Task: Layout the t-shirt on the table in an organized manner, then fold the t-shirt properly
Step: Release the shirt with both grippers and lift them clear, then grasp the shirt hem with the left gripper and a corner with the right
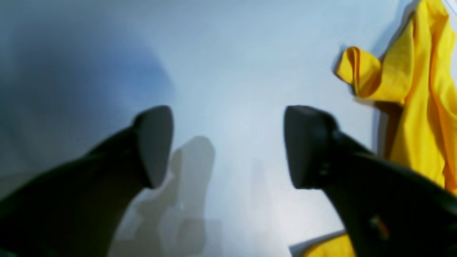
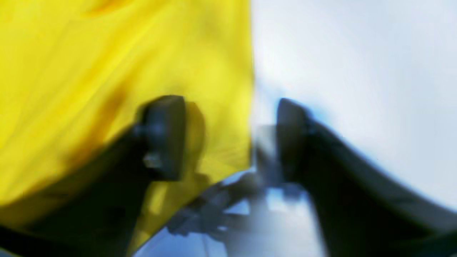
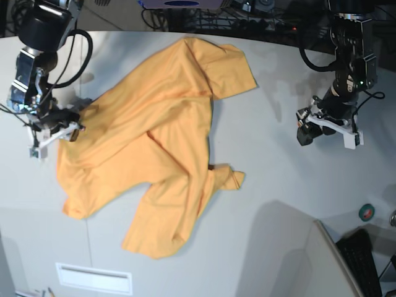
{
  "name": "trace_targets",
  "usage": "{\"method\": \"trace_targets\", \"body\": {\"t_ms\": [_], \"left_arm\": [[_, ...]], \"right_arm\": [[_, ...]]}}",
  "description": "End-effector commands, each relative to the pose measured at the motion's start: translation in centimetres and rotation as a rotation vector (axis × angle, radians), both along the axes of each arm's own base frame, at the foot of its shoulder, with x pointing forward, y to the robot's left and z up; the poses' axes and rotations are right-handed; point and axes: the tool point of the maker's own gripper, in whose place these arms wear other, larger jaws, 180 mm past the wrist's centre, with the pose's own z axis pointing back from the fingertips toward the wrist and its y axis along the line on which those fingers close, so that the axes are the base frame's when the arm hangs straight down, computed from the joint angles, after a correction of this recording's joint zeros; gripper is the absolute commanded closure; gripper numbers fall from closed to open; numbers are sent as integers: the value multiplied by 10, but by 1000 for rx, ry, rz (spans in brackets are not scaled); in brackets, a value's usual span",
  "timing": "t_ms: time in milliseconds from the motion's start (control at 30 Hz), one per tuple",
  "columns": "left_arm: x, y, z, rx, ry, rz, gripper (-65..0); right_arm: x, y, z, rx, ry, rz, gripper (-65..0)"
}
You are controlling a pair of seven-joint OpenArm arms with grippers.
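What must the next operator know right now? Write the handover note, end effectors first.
Left end effector: open, holding nothing, above bare table, apart from the t-shirt.
Right end effector: jaws apart at the t-shirt's edge, one finger over the cloth, the other over the table; the view is blurred, no grip shown.
T-shirt: rumpled and twisted across the table, one sleeve curled up.
Done: nothing laid flat.
Left: spread it flat, then fold.

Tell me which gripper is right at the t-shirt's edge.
The right gripper, on the base view's left, straddles the t-shirt edge; the left gripper hangs over bare table.
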Motion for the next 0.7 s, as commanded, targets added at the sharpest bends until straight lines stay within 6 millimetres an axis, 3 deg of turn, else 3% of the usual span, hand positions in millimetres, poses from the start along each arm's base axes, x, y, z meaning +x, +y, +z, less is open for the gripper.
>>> {"method": "trace_targets", "body": {"t_ms": [0, 67, 267, 400, 433, 567, 667], "left_arm": [[10, 6, 16, 13, -55, 2, -479], [10, 9, 16, 17, -55, 7, -482], [8, 14, 16, 22, -53, 18, -489], [5, 30, 22, 31, -68, 57, -490], [6, 30, 24, 30, -79, 46, -490], [2, 33, 29, 27, -107, 8, -487], [-3, 37, 29, 31, -102, 18, -490]], "right_arm": [[14, -9, 18, -28, -65, 10, -165], [22, -12, 36, -59, -112, 21, 0], [48, -22, 110, -160, -189, 55, 0], [74, -26, 146, -183, -239, 53, 0], [82, -35, 154, -210, -252, 46, 0], [113, -66, 148, -252, -217, -50, 0], [122, -89, 140, -289, -184, -90, 0]]}}
